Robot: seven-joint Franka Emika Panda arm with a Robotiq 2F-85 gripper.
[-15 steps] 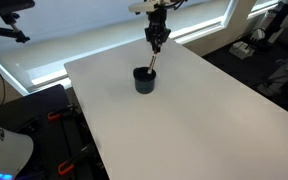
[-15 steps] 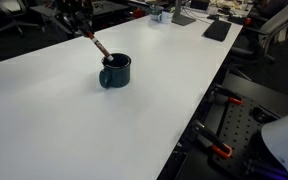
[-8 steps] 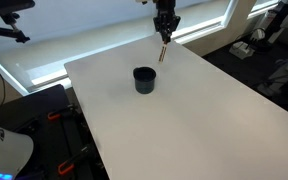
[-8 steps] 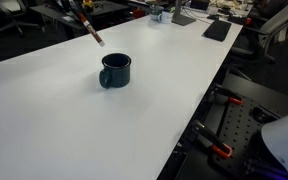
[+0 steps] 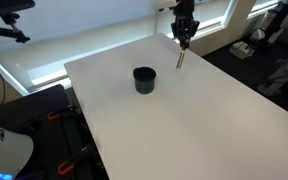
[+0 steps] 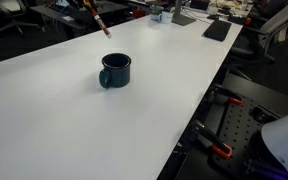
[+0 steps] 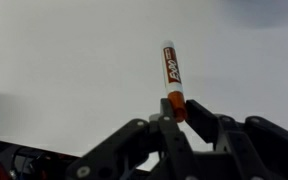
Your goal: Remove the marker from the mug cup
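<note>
The dark navy mug cup (image 5: 144,79) stands upright on the white table, also in the exterior view (image 6: 115,70), with nothing sticking out of it. My gripper (image 5: 184,37) hangs in the air well clear of the mug, toward the table's far edge. It is shut on the marker (image 5: 180,58), which hangs below the fingers. In an exterior view nearly the whole marker shows at the top. In the wrist view the gripper (image 7: 179,108) pinches the marker's reddish-brown end, and the marker (image 7: 170,72) points away over bare table.
The white table (image 5: 174,120) is wide, with its edges in view. Dark equipment and cables lie beside it (image 6: 229,120). A window runs behind the far edge (image 5: 94,30). Office clutter sits beyond the table (image 6: 184,12).
My gripper lifted the marker out of the mug and carried it up and sideways, away from the mug. The mug has stayed in place.
</note>
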